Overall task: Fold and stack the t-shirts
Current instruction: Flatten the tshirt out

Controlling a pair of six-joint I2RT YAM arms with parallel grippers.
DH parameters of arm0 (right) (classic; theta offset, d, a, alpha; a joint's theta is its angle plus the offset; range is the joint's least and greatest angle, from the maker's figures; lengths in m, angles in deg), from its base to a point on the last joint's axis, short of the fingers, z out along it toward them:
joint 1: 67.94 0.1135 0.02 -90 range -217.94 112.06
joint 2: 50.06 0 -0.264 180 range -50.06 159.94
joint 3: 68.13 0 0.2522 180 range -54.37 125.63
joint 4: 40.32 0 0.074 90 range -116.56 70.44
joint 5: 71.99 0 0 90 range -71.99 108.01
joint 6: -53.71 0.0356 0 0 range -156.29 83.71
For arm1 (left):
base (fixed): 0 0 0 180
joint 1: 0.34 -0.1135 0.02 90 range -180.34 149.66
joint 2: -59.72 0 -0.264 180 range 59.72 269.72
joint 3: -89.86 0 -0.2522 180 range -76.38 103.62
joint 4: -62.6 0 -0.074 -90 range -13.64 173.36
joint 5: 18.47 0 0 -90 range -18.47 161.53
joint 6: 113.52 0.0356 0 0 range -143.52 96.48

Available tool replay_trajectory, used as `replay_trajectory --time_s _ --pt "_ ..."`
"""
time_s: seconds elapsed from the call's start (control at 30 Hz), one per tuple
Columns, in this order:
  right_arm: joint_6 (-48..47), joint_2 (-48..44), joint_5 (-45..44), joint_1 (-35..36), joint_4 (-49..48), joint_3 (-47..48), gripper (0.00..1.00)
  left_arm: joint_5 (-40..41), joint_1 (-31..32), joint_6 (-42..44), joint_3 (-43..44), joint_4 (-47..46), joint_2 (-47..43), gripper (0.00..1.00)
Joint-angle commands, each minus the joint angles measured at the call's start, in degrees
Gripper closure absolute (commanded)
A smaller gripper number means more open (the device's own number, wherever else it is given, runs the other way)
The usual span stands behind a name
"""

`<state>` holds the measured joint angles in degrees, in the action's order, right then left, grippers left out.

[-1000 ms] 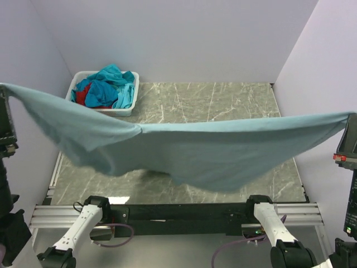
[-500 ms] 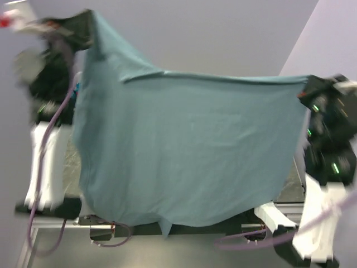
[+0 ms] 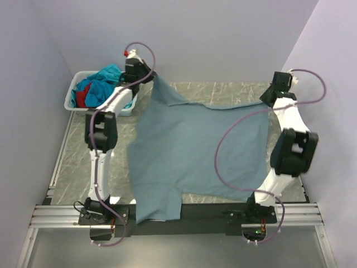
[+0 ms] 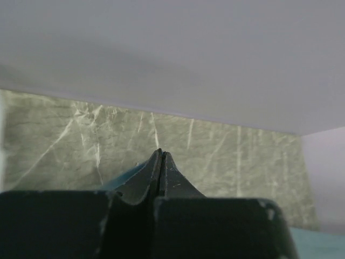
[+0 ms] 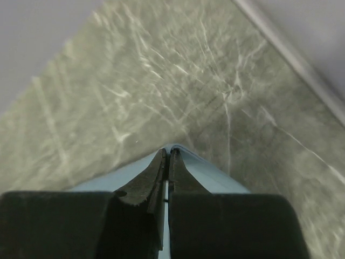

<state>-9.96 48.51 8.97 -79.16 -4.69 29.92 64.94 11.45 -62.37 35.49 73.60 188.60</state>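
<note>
The grey-blue t-shirt (image 3: 195, 151) lies spread over the marble table, its near edge hanging over the front rail. My left gripper (image 3: 152, 76) is stretched to the far left and is shut on the shirt's far left corner, held a little above the table. My right gripper (image 3: 266, 99) is at the far right, shut on the shirt's far right corner. In the left wrist view the jaws (image 4: 160, 154) are pressed together with a sliver of cloth (image 4: 121, 181) beside them. In the right wrist view the gripper (image 5: 166, 154) pinches a fold of the cloth (image 5: 215, 175).
A white basket (image 3: 71, 95) with teal, blue and red shirts (image 3: 103, 86) stands at the far left corner, just beside the left arm. Walls close the table on three sides. A metal rail (image 3: 50, 215) runs along the front edge.
Both arms swung the shirt from hanging high in front of the camera to the far side and down. The cloth now lies spread on the table.
</note>
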Motion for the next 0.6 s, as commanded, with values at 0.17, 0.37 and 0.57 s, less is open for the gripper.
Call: replay_trajectory --time_s 0.17,0.37,0.57 --pt "-0.66 19.11 -0.36 -0.55 -1.74 16.77 1.00 1.13 0.78 -0.61 14.68 -8.65 13.67 0.99" --pt "-1.28 23.34 -0.02 -0.99 -2.53 21.18 1.00 1.32 0.86 -2.28 15.13 -11.12 16.40 0.99" --pt "-1.45 22.29 0.34 -1.26 -2.00 21.18 1.00 2.10 1.57 -2.72 7.67 -11.38 10.44 0.99"
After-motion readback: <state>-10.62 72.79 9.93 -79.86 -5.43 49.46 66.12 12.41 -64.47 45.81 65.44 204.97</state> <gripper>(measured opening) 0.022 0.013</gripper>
